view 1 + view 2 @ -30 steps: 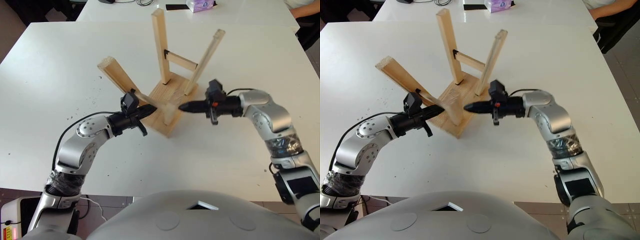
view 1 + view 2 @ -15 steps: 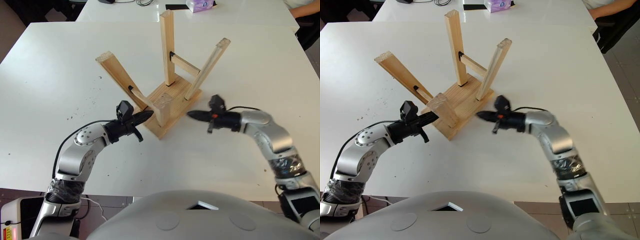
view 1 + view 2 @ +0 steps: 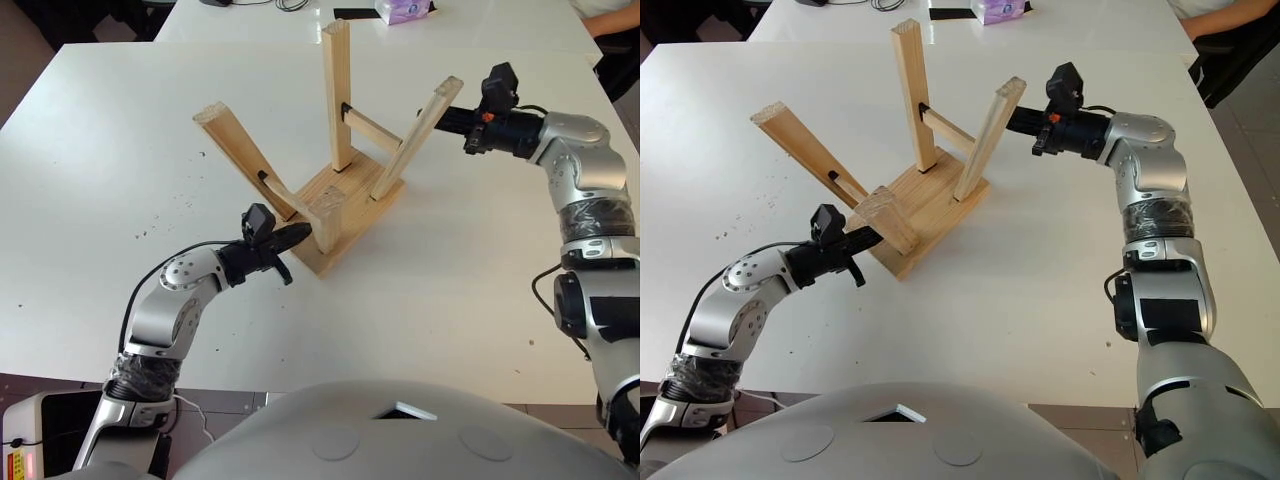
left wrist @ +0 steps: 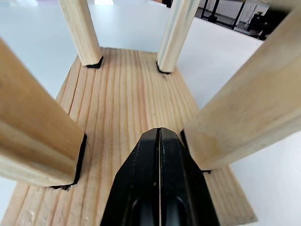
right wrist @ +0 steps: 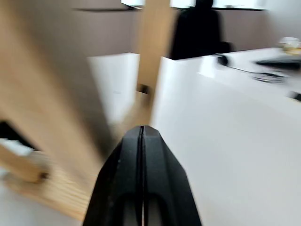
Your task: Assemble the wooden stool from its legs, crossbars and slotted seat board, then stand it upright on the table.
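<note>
The wooden stool stands upside down on the white table, its slotted seat board (image 3: 352, 198) underneath and its legs pointing up. A tall leg (image 3: 337, 95) and a slanted right leg (image 3: 420, 135) are joined by a crossbar (image 3: 368, 128). A third leg (image 3: 240, 155) leans out to the left, and the near leg (image 3: 325, 212) looks short from here. My left gripper (image 3: 300, 232) is shut, its tip over the board's near edge beside the near leg (image 4: 244, 108). My right gripper (image 3: 452, 116) is shut, its tip against the top of the right leg.
A tissue box (image 3: 405, 10) and a flat black item (image 3: 350, 13) lie on the far table. Dark specks (image 3: 185, 180) dot the tabletop left of the stool. Open table lies in front of and to the right of the stool.
My right gripper has risen from beside the seat board's near right edge to the top of the right leg. The stool turned a little a second ago. The left gripper stays at the board.
</note>
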`<control>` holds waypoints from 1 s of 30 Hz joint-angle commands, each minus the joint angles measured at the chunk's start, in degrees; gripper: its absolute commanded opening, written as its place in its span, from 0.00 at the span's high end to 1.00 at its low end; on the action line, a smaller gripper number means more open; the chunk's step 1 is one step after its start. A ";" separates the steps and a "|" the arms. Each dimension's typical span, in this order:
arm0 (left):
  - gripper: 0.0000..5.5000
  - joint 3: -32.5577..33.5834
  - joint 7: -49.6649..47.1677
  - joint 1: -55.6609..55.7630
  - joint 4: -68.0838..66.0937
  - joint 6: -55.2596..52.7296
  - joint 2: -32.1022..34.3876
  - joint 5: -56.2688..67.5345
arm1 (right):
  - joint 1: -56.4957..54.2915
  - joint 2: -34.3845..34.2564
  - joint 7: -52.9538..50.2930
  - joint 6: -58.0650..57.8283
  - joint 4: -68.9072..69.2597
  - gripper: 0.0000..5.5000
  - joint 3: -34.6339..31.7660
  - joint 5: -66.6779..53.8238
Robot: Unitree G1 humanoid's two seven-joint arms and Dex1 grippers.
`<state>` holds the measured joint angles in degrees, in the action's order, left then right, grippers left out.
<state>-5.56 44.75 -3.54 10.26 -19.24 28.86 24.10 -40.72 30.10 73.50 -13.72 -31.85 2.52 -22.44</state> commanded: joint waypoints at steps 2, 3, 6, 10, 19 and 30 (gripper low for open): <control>1.00 -0.60 2.29 4.21 -3.44 1.24 0.93 -2.46 | 4.38 0.29 4.24 -3.82 7.38 1.00 1.53 -1.20; 1.00 -0.80 2.69 5.19 -4.31 1.51 0.90 -2.93 | 5.93 0.44 4.38 -5.01 9.88 1.00 1.59 -1.61; 1.00 -1.50 3.43 8.37 -7.81 3.60 0.72 -5.37 | 11.72 0.81 3.79 -7.73 18.14 1.00 2.17 -2.45; 1.00 -2.27 4.59 10.15 -9.14 5.02 0.06 -6.62 | 19.40 1.61 1.24 -11.01 29.00 1.00 2.82 -3.95; 1.00 -3.83 3.84 7.48 -5.79 4.99 -2.58 -6.44 | 31.84 4.50 -8.15 -17.29 44.29 1.00 -2.15 -9.66; 1.00 1.42 -0.89 3.58 -1.86 4.02 -2.24 -5.79 | 30.75 8.06 -10.21 -16.96 43.84 1.00 -6.55 -11.46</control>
<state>-6.99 45.85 0.69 7.28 -14.64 26.00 18.13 -9.39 37.30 64.68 -30.60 13.07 -2.68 -34.31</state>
